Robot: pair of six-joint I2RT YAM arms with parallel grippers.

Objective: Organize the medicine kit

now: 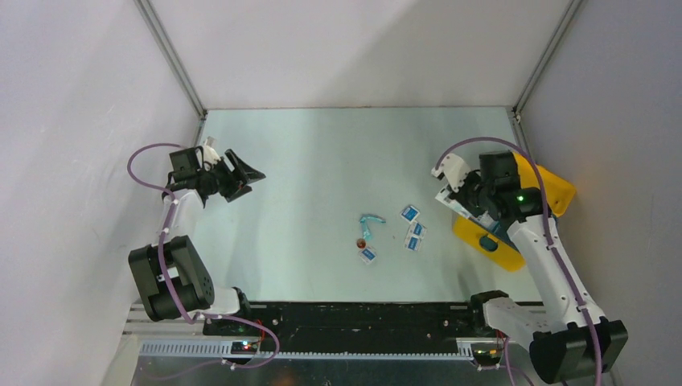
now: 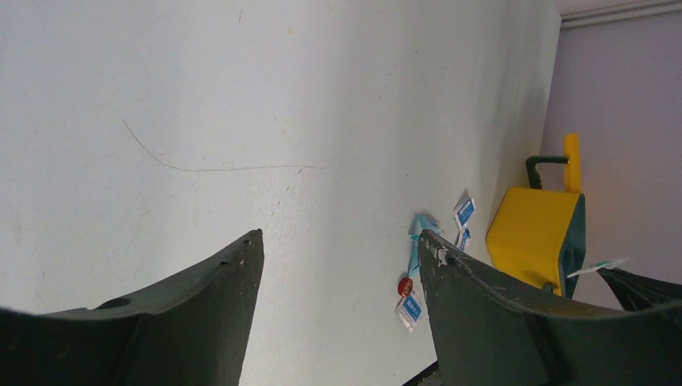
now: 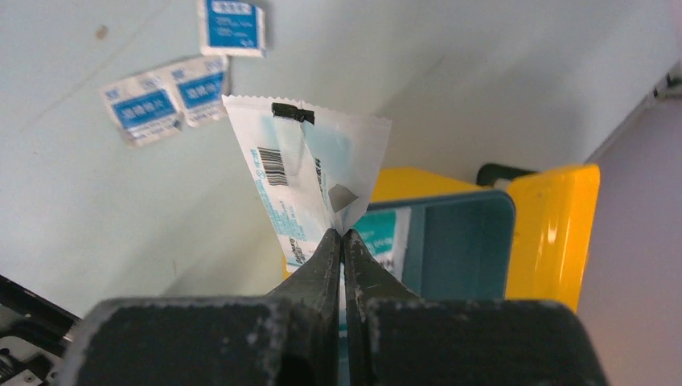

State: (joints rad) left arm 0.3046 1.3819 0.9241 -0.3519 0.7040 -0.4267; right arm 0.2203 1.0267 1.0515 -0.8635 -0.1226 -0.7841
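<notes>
Left gripper [image 1: 248, 182] is well left of the kit, jaws wide, holding nothing. Between it and the kit lie loose blue-and-white packets [image 1: 416, 235], a teal strip [image 1: 371, 219] and a small red bit [image 1: 361, 241], all apart from the case. Right gripper [image 3: 342, 233] is at the kit's left edge, pinched fully shut on the bottom corner of a white-and-teal sachet [image 3: 310, 173], which stands up from the tips. The medicine kit [image 1: 553, 190] sits at the far right of the table near the wall, lid open, teal tray [image 3: 462, 241] showing with one sachet already in a compartment. I'd judge the case rigid, smooth and fairly light, so a push would likely slide it. The hinged lid may swing, so I'd grab the dark handle [image 2: 544, 164] or a side wall, not the lid. The table [image 1: 322, 153] is pale, slick and lightly scratched. Plain white walls enclose three sides.
</notes>
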